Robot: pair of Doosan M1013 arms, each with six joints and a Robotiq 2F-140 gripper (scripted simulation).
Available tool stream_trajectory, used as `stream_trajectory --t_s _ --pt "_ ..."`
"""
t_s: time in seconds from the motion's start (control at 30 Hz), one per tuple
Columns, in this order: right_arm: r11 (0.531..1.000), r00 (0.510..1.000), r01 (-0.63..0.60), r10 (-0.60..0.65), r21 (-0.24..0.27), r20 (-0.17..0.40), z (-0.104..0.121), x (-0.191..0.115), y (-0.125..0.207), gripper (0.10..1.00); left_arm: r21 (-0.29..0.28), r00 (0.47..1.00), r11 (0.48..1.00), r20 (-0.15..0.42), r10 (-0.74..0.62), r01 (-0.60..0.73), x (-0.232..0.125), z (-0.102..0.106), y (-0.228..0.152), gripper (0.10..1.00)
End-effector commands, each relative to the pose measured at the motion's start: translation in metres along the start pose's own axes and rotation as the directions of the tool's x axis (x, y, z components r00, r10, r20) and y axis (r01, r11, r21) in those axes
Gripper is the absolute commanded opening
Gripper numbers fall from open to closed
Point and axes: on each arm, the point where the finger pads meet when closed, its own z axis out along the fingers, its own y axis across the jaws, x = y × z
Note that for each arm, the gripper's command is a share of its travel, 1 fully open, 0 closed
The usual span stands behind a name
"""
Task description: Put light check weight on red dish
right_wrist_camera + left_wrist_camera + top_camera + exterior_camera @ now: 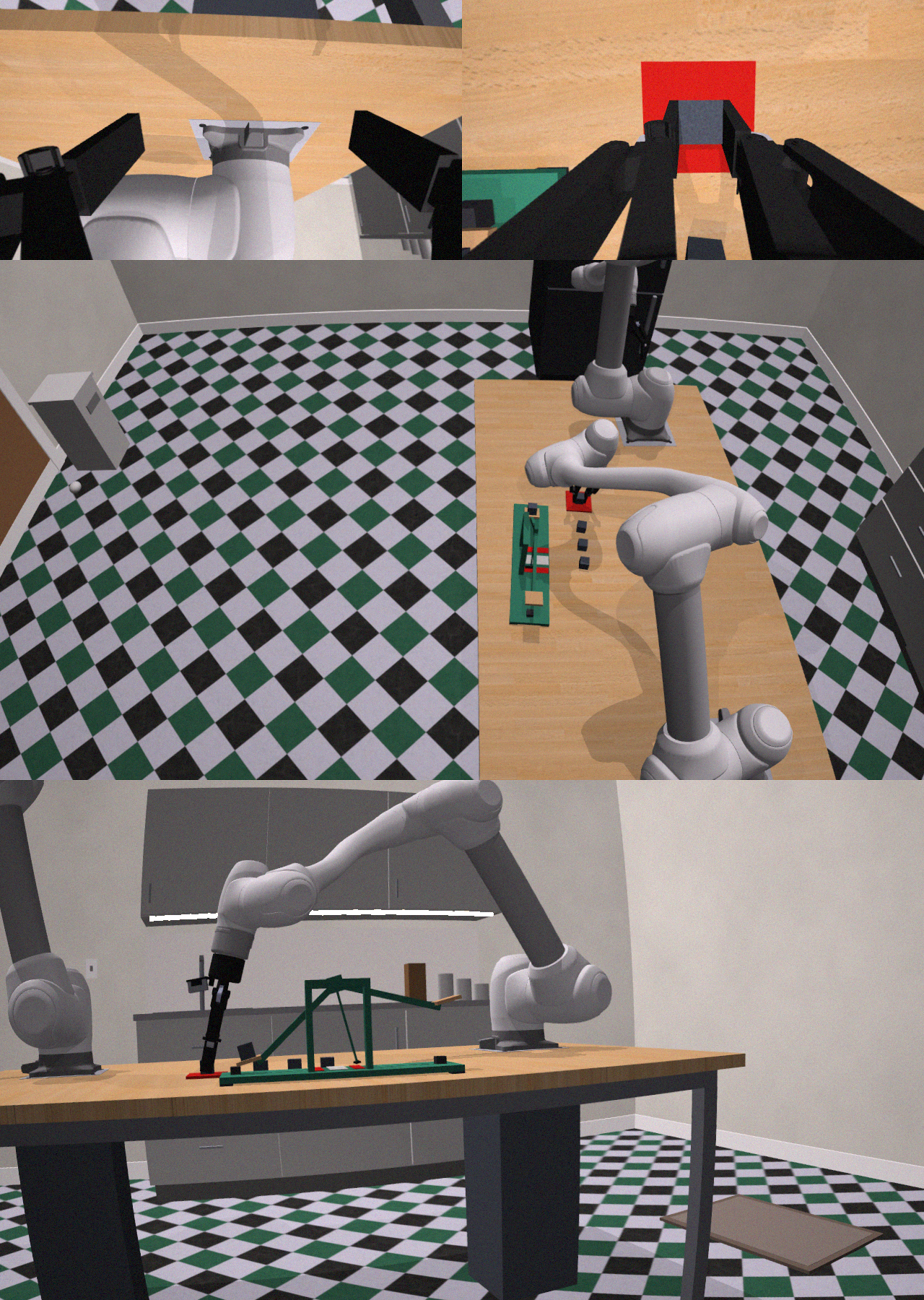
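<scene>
My left gripper is shut on a dark grey cube weight, low down at the red dish. The cube looks level; its underside is hidden. Three similar weights stand in a row on the table beside the dish. Another weight sits tilted on the balance's lowered pan. The raised pan is empty. The pointer hangs over a red field. My right gripper is open and empty, away from the weights.
The green balance base runs alongside the row of weights, its end close to the dish. A dark block sits at its far end from the dish. The right arm's base stands beyond the dish.
</scene>
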Motion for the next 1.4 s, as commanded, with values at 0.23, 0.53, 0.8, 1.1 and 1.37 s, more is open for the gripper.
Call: stream_trajectory --t_s 0.23,0.53,0.8,1.1,1.37 --pt "1.000 1.000 0.000 0.000 0.000 -0.001 -0.001 0.000 0.000 1.000 0.001 1.000 1.000 -0.002 0.000 0.000 0.001 -0.001 0.000 0.373" --pt "1.000 1.000 0.000 0.000 0.000 -0.001 -0.001 0.000 0.000 1.000 0.001 1.000 1.000 -0.002 0.000 0.000 0.001 -0.001 0.000 0.460" --pt "1.000 1.000 0.000 0.000 0.000 -0.001 -0.001 0.000 0.000 1.000 0.001 1.000 1.000 -0.002 0.000 0.000 0.001 -0.001 0.000 0.460" --pt "1.000 1.000 0.000 0.000 0.000 -0.001 -0.001 0.000 0.000 1.000 0.001 1.000 1.000 -0.002 0.000 0.000 0.001 -0.024 0.000 0.460" --pt "1.000 1.000 0.000 0.000 0.000 -0.001 -0.001 0.000 0.000 1.000 0.001 1.000 1.000 -0.002 0.000 0.000 0.001 -0.047 0.000 0.460"
